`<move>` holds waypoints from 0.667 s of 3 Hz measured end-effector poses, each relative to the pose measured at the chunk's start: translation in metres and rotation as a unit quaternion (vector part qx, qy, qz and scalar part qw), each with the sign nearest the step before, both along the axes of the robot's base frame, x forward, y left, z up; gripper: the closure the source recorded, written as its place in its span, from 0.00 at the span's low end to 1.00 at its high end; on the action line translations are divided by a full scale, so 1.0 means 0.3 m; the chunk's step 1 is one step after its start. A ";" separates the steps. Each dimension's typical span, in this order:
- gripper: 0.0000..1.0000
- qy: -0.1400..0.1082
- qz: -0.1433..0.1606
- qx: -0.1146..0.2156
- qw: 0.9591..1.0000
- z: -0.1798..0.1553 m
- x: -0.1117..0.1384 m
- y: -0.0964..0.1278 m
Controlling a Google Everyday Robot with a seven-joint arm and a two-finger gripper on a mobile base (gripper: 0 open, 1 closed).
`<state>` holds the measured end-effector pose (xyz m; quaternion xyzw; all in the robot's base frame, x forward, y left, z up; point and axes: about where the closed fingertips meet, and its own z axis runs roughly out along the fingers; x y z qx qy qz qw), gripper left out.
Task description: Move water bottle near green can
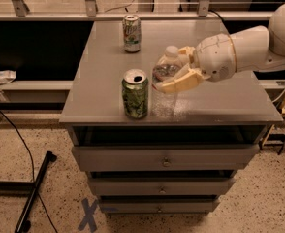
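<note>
With the claw [175,71] opening around the water bottle [165,102] just beside the green can [135,95], a sideways nudge at release could topple either off the counter [220,103].

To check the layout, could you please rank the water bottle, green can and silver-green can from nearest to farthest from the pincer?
1. water bottle, being released by the pincer, front centre.
2. green can, beside the bottle, by the front edge.
3. silver-green can, at the table back.
</note>
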<state>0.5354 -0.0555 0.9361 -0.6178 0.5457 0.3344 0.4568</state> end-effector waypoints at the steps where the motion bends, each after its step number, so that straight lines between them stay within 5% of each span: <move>1: 0.28 0.000 0.002 0.000 1.000 0.000 -0.001 0.008; 2: 0.05 0.000 0.004 0.000 1.000 -0.001 -0.002 0.016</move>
